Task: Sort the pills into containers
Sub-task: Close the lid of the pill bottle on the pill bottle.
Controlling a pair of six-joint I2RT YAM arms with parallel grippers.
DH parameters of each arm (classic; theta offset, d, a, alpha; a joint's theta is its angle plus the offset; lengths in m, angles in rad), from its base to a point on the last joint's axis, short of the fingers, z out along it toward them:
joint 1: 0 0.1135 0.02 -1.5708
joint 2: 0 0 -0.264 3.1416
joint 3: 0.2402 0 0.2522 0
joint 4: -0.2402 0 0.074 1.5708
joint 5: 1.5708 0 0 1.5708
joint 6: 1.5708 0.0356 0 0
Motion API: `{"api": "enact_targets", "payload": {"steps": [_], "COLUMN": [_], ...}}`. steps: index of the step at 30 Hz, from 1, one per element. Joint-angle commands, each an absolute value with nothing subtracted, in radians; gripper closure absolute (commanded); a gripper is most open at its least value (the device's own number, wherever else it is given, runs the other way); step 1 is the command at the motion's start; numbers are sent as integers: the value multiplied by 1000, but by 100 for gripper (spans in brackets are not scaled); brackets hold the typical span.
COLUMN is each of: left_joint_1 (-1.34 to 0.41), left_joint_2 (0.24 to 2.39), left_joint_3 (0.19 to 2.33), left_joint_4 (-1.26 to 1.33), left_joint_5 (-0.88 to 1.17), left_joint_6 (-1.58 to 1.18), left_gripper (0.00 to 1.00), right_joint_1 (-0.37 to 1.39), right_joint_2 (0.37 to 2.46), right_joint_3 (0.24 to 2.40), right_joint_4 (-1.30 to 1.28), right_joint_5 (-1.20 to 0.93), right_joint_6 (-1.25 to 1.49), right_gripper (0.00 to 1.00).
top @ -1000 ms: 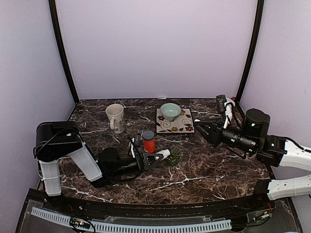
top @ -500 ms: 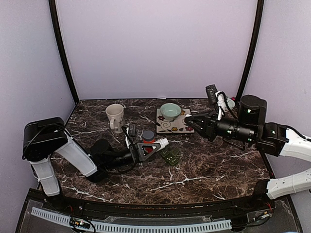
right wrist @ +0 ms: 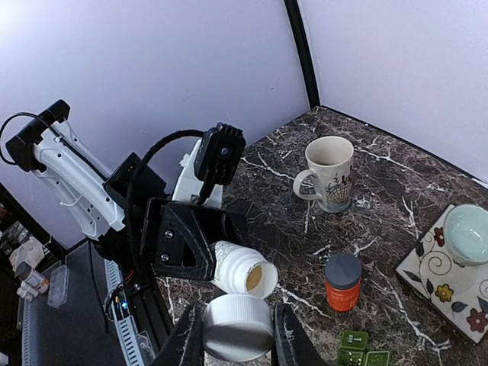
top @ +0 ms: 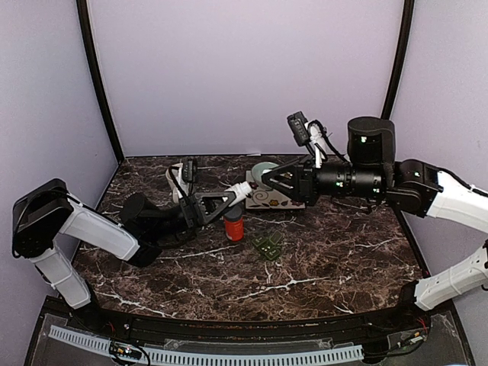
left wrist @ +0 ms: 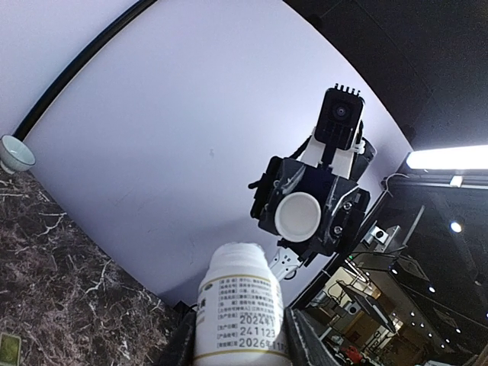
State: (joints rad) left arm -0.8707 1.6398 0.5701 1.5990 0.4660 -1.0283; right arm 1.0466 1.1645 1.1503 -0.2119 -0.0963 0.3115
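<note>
Right wrist view: the right gripper [right wrist: 237, 340] is closed narrowly on a white screw cap [right wrist: 238, 326]. The left gripper [right wrist: 204, 258] clamps a white pill bottle [right wrist: 242, 272] by its body and holds it above the marble table [right wrist: 396, 164].

**Task items.** The bottle is uncapped and lies close to horizontal, its mouth facing the right arm. Yellowish contents show inside. The dark green pill box [top: 268, 245] lies flat on the table near an orange bottle with a grey cap [top: 233, 223]. It is nearer the front edge than the raised bottle and does not sit beneath the open mouth.

**Hazards.**
- Spillage: any further downward tilt would probably drop pills onto the bare table or the patterned tile [right wrist: 438, 284], not into the compartments.
- Overpour: the compartments are small next to the bottle mouth, so a fast tip is likely to overfill them.
- Collision: the two grippers face each other at close range, and an advance by either could cause contact.
- Knock-over: a low approach toward the pill box risks toppling the orange bottle.

**Markings.** In the left wrist view, the label of the white bottle carries three printed lines: one beginning "2024", then "241123", then one beginning "2026". The remaining characters are too small to read. The beige mug [right wrist: 329, 171] bears a decoration with no legible text.
</note>
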Motion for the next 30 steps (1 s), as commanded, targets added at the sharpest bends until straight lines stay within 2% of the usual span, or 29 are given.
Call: {"api": "enact_targets", "payload": {"steps": [1,11,30], "left_joint_1": [-840,-791,-767], "left_joint_2": [1584,1568,1586], "left_joint_3": [617,653,695], "left_joint_4": [1680,1689,1741], "left_joint_5": [608,803,919], "left_joint_6": [-1069,-1146,-1246], "left_gripper": [100,100,100], "right_joint_1": [1058,1073,1089], "right_joint_2": [1193,1261,1311], "right_joint_3": [1249,1381,1414], "right_joint_4": [-282,-434,-460], "right_joint_5": [-159,-236,-263], "right_joint_6": [284,233,223], "right_gripper": [100,100,100]}}
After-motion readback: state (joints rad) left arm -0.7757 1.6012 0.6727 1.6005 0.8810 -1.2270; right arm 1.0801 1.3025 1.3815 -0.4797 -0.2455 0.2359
